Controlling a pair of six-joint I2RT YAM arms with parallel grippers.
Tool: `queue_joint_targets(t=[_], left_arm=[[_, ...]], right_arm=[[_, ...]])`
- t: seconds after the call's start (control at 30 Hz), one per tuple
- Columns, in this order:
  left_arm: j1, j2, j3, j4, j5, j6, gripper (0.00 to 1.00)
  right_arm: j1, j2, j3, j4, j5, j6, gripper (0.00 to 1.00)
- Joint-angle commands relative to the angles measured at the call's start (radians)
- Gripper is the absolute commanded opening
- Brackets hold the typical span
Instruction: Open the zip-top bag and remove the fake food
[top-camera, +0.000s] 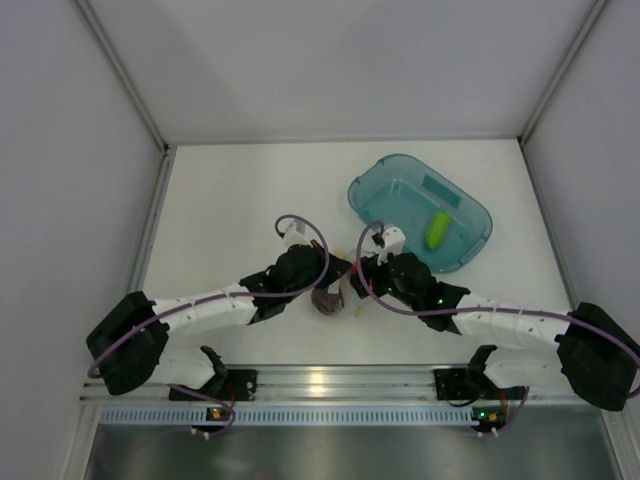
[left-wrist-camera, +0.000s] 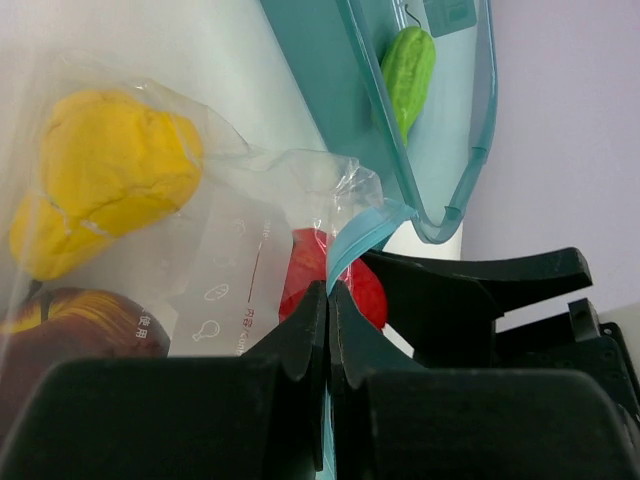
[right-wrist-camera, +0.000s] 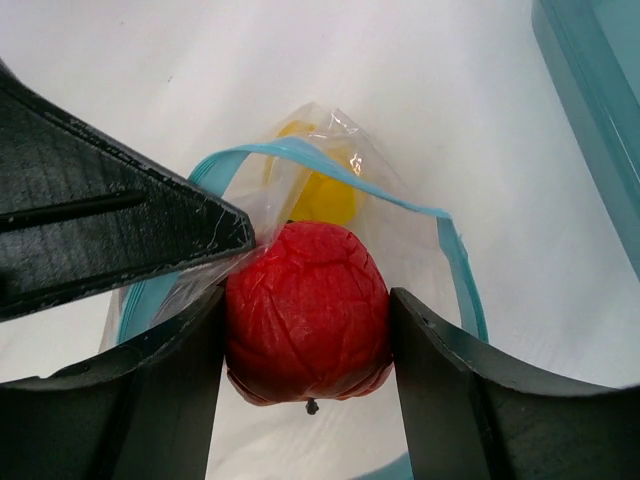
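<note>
**Left gripper.** The left gripper (left-wrist-camera: 328, 300) is pinched closed on one lip of the bag (left-wrist-camera: 225, 265), right at the blue zip strip (left-wrist-camera: 360, 232). Judged purpose: the hold anchors the bag and keeps that lip out of the way, so the mouth stands open as a loop and the bag does not follow whatever is drawn out.

**Right gripper.** The right gripper (right-wrist-camera: 306, 335) is clamped on the red piece (right-wrist-camera: 305, 285), one finger on each flank. The piece sits at the mouth, framed by the loop of the strip. Whether it is fully clear of the plastic cannot be told.

**Location of items.**
- The bag lies on the white table (top-camera: 230, 200) between the two grippers, near the teal tray (top-camera: 372, 180) but not touching it.
- The yellow piece (left-wrist-camera: 100, 170) and the dark maroon piece (left-wrist-camera: 60, 320) show through the film and are inside the bag.
- The green piece (left-wrist-camera: 410, 65) lies in the tray, apart from the bag.

**Assessment.** The opening step appears complete and removal is partly done, with one piece out, one in hand and two remaining. The next move calls for drawing the red piece straight out past the strip. Likely faults are the film snagging on the piece and the thin lip slipping from the left pinch.
</note>
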Motion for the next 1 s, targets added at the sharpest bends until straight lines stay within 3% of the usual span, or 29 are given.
queue_joint_targets(t=[0.0,0.27,0.43,0.63,0.73,0.97], left_arm=[[0.002,0.017,-0.014,0.053,-0.013,0.019,0.0],[0.015,0.008,-0.053,0.051,-0.03,0.014,0.0],[0.026,-0.03,-0.061,0.005,-0.053,0.023,0.0],[0.035,-0.093,-0.016,-0.103,-0.079,0.095,0.0],[0.038,-0.117,0.016,-0.157,-0.087,0.13,0.0],[0.038,-0.168,0.079,-0.232,-0.088,0.186,0.0]], right_arm=[[0.013,-0.076,0.063,-0.088,0.012,-0.025,0.45],[0.013,-0.228,0.148,-0.237,0.114,-0.048,0.46],[-0.042,-0.214,0.259,-0.403,0.216,-0.055,0.47],[-0.304,-0.05,0.421,-0.544,0.198,-0.006,0.47],[-0.422,0.066,0.477,-0.558,0.199,-0.003,0.53],[-0.562,0.362,0.634,-0.544,0.107,-0.023,0.65]])
